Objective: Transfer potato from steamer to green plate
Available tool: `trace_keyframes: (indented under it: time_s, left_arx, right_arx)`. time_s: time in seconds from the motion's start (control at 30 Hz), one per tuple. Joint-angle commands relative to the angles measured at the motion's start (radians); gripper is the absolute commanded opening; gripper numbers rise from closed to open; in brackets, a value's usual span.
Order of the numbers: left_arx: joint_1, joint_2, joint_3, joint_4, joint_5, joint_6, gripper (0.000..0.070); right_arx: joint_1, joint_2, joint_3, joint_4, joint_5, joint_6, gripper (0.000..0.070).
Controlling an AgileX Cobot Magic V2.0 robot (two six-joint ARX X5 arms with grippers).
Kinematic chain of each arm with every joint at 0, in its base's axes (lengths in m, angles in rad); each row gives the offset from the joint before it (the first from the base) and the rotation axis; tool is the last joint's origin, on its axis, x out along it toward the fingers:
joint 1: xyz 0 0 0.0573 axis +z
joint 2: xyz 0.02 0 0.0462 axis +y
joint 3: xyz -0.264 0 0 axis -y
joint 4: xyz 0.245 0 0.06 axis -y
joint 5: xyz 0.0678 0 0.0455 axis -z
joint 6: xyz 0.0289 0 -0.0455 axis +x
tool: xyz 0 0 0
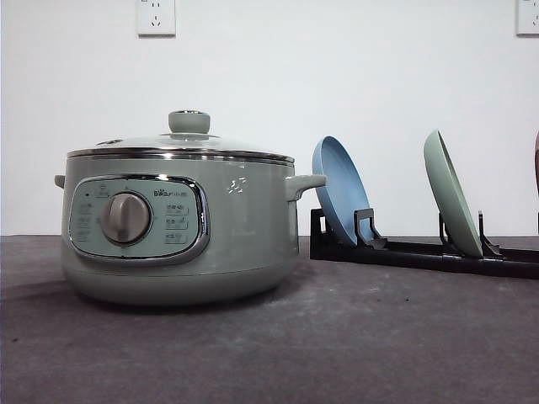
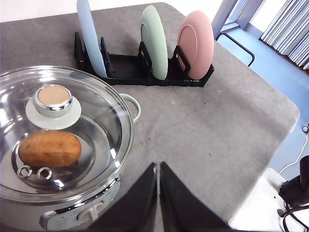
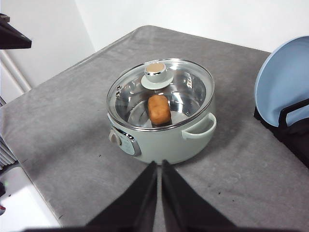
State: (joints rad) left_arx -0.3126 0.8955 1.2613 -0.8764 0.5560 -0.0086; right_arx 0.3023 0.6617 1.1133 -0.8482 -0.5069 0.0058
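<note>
The potato (image 2: 49, 149) lies inside the steamer (image 1: 178, 227), under its shut glass lid (image 2: 58, 130). The green plate (image 1: 452, 192) stands on edge in a black rack (image 1: 421, 251), between a blue plate (image 1: 340, 189) and a pink plate (image 2: 195, 44). Bare grey table (image 1: 379, 337) spreads before the steamer and rack. The left gripper (image 2: 158, 166) and right gripper (image 3: 159, 166) hang above the table, jaws closed on nothing.
</note>
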Motion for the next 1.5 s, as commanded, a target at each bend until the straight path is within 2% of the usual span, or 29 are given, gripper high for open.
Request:
trace_keyframes:
  time_s: [0.0,0.13,0.2,0.23,0.3,0.33,0.37,0.43,0.47,0.53,0.57,0.7,0.8,1.13,1.3,1.47]
  left_arx:
    - [-0.005,0.008,0.027,0.011,0.01,0.02,0.0035]
    - [-0.005,0.013,0.027,0.013,0.01,0.02,0.0054]
    - [-0.005,0.015,0.027,0.013,0.01,0.02,0.015]
    - [-0.005,0.017,0.027,0.013,0.01,0.02,0.0225]
    - [-0.005,0.021,0.027,0.011,0.01,0.02,0.0375]
    - [-0.005,0.023,0.027,0.011,0.01,0.02,0.044]
    - [-0.005,0.025,0.027,0.011,0.01,0.02,0.05]
    - [-0.005,0.027,0.027,0.009,0.01,0.02,0.0559]
    - [-0.005,0.029,0.027,0.009,0.01,0.02,0.0567]
    - [-0.005,0.031,0.027,0.008,0.01,0.02,0.0568]
    - [-0.005,0.033,0.027,0.008,0.01,0.02,0.057]
    - [-0.009,0.041,0.027,0.006,0.01,0.02,0.0653]
    - [-0.01,0.046,0.027,0.003,0.01,0.019,0.0653]
    - [-0.01,0.048,0.027,0.002,0.01,0.018,0.0637]
    - [-0.01,0.048,0.027,0.006,0.01,0.021,0.0637]
    - [-0.01,0.048,0.027,0.004,0.01,0.023,0.0637]
  right_arx:
    - [0.005,0.004,0.02,0.009,0.009,-0.01,0.0003]
    - [0.005,0.004,0.02,0.009,0.038,-0.01,0.0004]
    - [0.005,0.004,0.02,0.01,0.037,-0.01,0.0012]
    - [0.005,0.004,0.02,0.01,0.038,-0.01,0.0055]
    - [0.005,0.004,0.02,0.01,0.038,-0.01,0.0219]
    - [0.005,0.004,0.02,0.01,0.038,-0.01,0.0347]
    - [0.005,0.004,0.02,0.01,0.038,-0.01,0.0445]
    - [0.005,0.004,0.02,0.01,0.038,-0.007,0.0594]
    - [0.005,0.004,0.02,0.01,0.038,-0.006,0.0637]
    - [0.005,0.004,0.02,0.01,0.038,-0.006,0.0681]
    - [0.005,0.004,0.02,0.01,0.038,-0.006,0.0692]
    - [0.005,0.004,0.02,0.009,0.036,-0.006,0.0695]
    - [0.005,0.003,0.02,0.009,0.036,0.0,0.0694]
    - [0.005,0.022,0.02,0.009,0.036,0.142,0.0694]
    - [0.005,0.08,0.02,0.023,0.039,0.171,0.0693]
    - [-0.002,0.194,0.025,0.091,0.071,0.219,0.0693]
